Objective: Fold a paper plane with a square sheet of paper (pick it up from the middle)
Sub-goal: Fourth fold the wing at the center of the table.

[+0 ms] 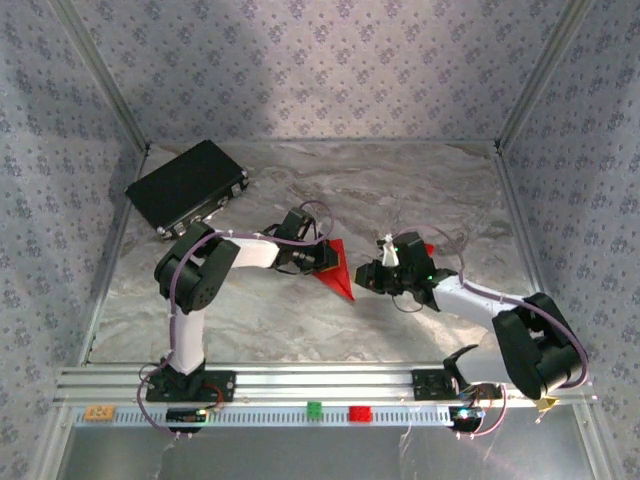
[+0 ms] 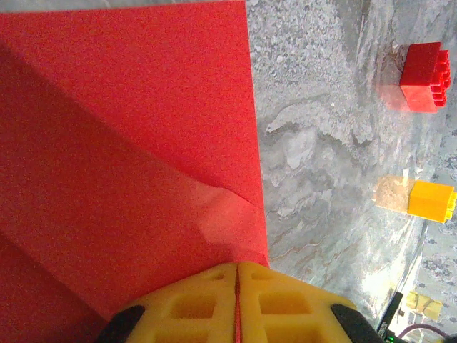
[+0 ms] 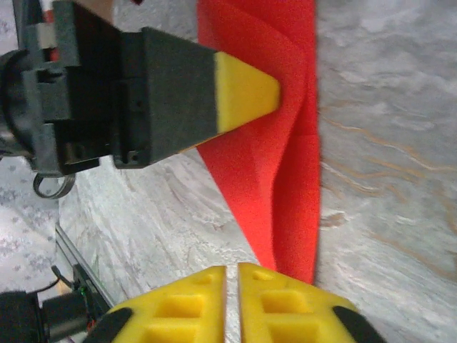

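Observation:
The red sheet of paper lies mid-table, folded into a pointed wedge with its tip toward the near right. My left gripper is at its left side. In the left wrist view the yellow fingers are shut on the sheet's edge, with red showing in the seam between them. My right gripper sits just right of the tip. Its jaws are slightly open, still closing, with nothing between them, and the paper's narrow end passes beside the right finger. The left gripper's yellow fingertip presses on the paper there.
A flat black box lies at the back left. A small red block and a yellow block stand on the marbled table to the right of the paper. A green block and a red block sit on the front rail.

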`<move>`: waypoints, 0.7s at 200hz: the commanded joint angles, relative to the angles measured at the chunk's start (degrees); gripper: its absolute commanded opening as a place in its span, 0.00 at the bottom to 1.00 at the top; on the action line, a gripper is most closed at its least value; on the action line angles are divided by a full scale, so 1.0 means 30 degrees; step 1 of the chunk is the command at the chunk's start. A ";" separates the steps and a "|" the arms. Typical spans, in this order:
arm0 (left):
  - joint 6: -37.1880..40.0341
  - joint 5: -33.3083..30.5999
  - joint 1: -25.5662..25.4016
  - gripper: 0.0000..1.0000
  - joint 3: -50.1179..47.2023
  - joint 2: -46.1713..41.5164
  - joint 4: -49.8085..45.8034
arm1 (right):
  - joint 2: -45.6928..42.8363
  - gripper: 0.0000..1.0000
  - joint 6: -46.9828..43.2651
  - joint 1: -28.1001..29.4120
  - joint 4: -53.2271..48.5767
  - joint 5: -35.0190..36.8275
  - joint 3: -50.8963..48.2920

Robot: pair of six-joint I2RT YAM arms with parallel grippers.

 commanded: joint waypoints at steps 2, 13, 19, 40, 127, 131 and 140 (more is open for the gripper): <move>0.0228 -0.0158 -0.0172 0.09 -0.0418 0.0628 -0.0559 | 0.0934 0.07 -0.0695 0.0852 -0.1094 -0.0557 0.1359; 0.0206 -0.0159 -0.0172 0.09 -0.0411 0.0661 -0.0548 | 0.1538 0.05 -0.0889 0.1272 -0.1371 -0.0402 0.1820; 0.0215 -0.0173 -0.0159 0.09 -0.0411 0.0657 -0.0531 | 0.1831 0.05 -0.0952 0.1449 -0.1453 -0.0271 0.2047; 0.0216 -0.0165 -0.0173 0.09 -0.0425 0.0688 -0.0530 | 0.2827 0.03 -0.1270 0.1923 -0.2066 0.0336 0.2753; 0.0197 -0.0115 -0.0172 0.09 -0.0441 0.0695 -0.0546 | 0.5327 0.02 -0.1583 0.2486 -0.2916 0.1366 0.3949; 0.0210 -0.0099 -0.0173 0.09 -0.0444 0.0695 -0.0545 | 0.5400 0.02 -0.1536 0.2442 -0.2831 0.1321 0.3881; 0.0218 -0.0082 -0.0171 0.09 -0.0436 0.0696 -0.0530 | 0.5461 0.02 -0.1482 0.2373 -0.2673 0.1316 0.3686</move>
